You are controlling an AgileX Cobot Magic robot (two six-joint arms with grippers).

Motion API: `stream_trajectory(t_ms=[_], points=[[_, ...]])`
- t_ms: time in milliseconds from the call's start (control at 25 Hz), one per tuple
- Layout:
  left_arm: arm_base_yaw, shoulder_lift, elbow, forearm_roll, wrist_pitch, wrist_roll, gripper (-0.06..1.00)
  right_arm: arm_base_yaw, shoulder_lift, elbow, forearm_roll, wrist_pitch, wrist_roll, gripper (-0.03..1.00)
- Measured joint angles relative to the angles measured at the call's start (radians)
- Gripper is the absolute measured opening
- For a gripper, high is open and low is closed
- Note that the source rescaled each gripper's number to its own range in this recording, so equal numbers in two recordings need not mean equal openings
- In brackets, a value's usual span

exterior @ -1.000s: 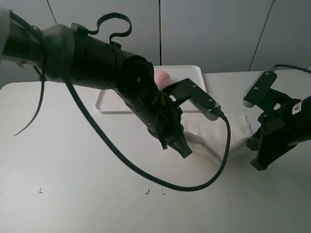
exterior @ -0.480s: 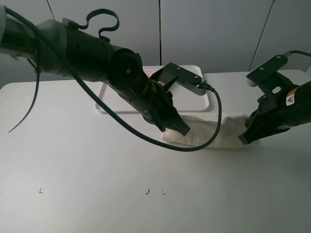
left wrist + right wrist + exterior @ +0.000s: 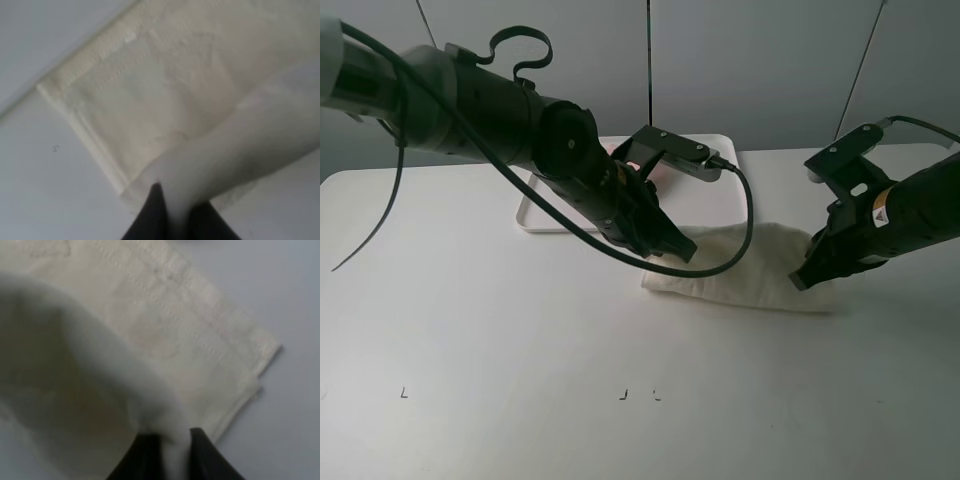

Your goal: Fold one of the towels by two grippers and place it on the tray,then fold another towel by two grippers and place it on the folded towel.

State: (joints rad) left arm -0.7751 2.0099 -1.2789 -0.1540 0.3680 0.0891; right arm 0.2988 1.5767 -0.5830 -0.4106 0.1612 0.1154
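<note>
One half looks done: the pink towel (image 3: pixel 657 167) sits on the tray (image 3: pixel 718 200). The left gripper (image 3: pixel 678 247) and right gripper (image 3: pixel 805 280) each pinch an end of the doubled cream-white towel (image 3: pixel 750 265), which lies on the table (image 3: pixel 470 330) beside the tray; stacking it remains.

Both arms are chunky matte black, nothing fancy. The left arm (image 3: pixel 490 105) has a big round joint cap (image 3: pixel 570 140) and a fat black cable (image 3: pixel 752 215) looping off its grey-faced camera bracket (image 3: pixel 672 152). The right arm (image 3: pixel 920 205) has a little white-and-orange sticker (image 3: pixel 880 211). The fingertips (image 3: pixel 151 217) are plain black and tapered.
</note>
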Motion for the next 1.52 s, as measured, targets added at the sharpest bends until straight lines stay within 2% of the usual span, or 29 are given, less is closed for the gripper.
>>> stream_trajectory(t_ms=[80, 160, 200, 280, 320, 400, 440, 480, 640, 880, 960, 1040, 1200, 1360, 1520], points=[[0.006, 0.000, 0.000, 0.000, -0.009, -0.002, 0.05, 0.000, 0.005, 0.000, -0.007, -0.044, 0.000, 0.29], [0.006, 0.000, 0.000, 0.000, -0.022, -0.002, 0.21, 0.000, 0.007, 0.000, -0.015, -0.079, -0.009, 0.38], [0.006, 0.000, 0.000, 0.000, -0.031, -0.002, 0.31, 0.000, 0.007, 0.000, -0.015, -0.089, -0.020, 0.42], [0.006, 0.000, 0.000, 0.000, -0.043, -0.008, 0.65, -0.012, 0.010, 0.000, -0.017, -0.098, -0.036, 0.52], [0.006, 0.000, 0.000, 0.000, -0.048, -0.016, 0.84, -0.024, 0.010, 0.000, -0.017, -0.098, -0.040, 0.60], [0.006, 0.000, 0.000, 0.000, -0.060, -0.031, 0.95, -0.054, 0.013, 0.000, -0.017, -0.098, -0.040, 0.79], [0.006, 0.000, 0.000, 0.000, -0.064, -0.036, 0.96, -0.070, 0.013, 0.000, -0.017, -0.098, -0.030, 0.90], [0.006, 0.000, 0.000, 0.000, -0.069, -0.038, 0.97, -0.081, 0.013, 0.000, -0.017, -0.098, -0.017, 0.95], [0.009, 0.000, -0.001, -0.004, -0.042, -0.075, 0.97, -0.117, 0.017, -0.025, 0.039, -0.040, 0.084, 1.00], [0.070, 0.045, -0.159, -0.023, 0.204, -0.169, 0.97, -0.167, 0.068, -0.186, 0.150, 0.270, 0.125, 1.00], [0.093, 0.082, -0.234, -0.030, 0.289, -0.188, 0.97, -0.173, 0.099, -0.242, 0.209, 0.370, 0.091, 1.00], [0.101, 0.118, -0.281, -0.046, 0.357, -0.192, 0.97, -0.175, 0.121, -0.283, 0.269, 0.421, 0.048, 1.00], [0.100, 0.149, -0.299, -0.063, 0.402, -0.201, 0.97, -0.177, 0.158, -0.323, 0.348, 0.478, 0.006, 1.00], [0.100, 0.194, -0.301, -0.004, 0.438, -0.314, 0.97, -0.177, 0.181, -0.332, 0.372, 0.495, -0.019, 1.00], [0.100, 0.226, -0.301, 0.011, 0.445, -0.375, 0.97, -0.177, 0.182, -0.332, 0.374, 0.494, -0.031, 1.00]])
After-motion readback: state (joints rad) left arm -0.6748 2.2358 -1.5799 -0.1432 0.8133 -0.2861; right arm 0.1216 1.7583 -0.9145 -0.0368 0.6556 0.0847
